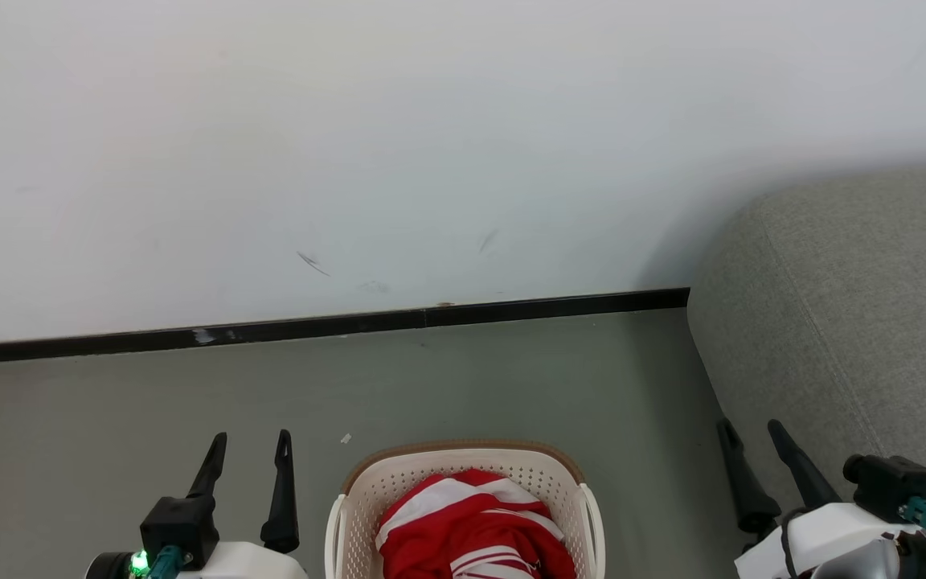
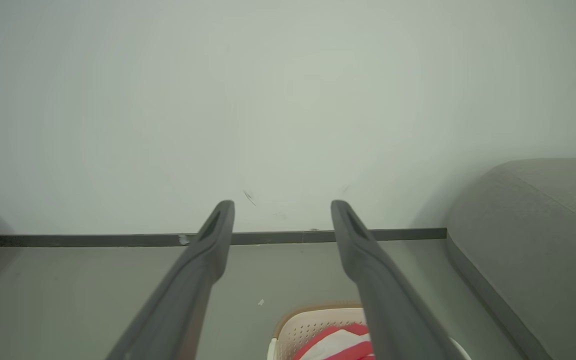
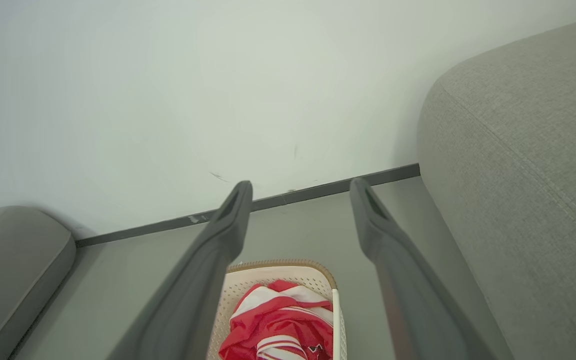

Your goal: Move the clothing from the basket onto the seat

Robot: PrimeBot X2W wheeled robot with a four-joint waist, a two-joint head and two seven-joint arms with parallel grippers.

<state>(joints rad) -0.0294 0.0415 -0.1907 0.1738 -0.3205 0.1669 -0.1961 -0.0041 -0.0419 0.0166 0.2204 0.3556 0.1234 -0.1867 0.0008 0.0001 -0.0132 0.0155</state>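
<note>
Now, left to right. Furthest left, seen from the right wrist view, a grey cushion sits low against the wall.

Left gripper: held over the floor, fingers pointing at the wall, jaws apart, nothing between them. It stands just left of the basket and does not touch it. A white speck lies on the floor between that gripper and the basket's rim.

Basket: on the floor, midway between the two grippers, brown rim toward the wall. Its near part is cut off by the frame edge.

Clothing: inside the basket, bunched into a heap, red with white bands and thin stripes. The heap rises to about rim level. No part of it hangs over the side that I can see.

Right gripper: right of the basket and apart from it, jaws spread, empty, fingers leaning a little leftward. It is close by the seat's front edge; contact cannot be judged.

Seat: grey, rounded corner, stitched seam, bare of clothing where visible. A black skirting runs along the wall foot up to it.
</note>
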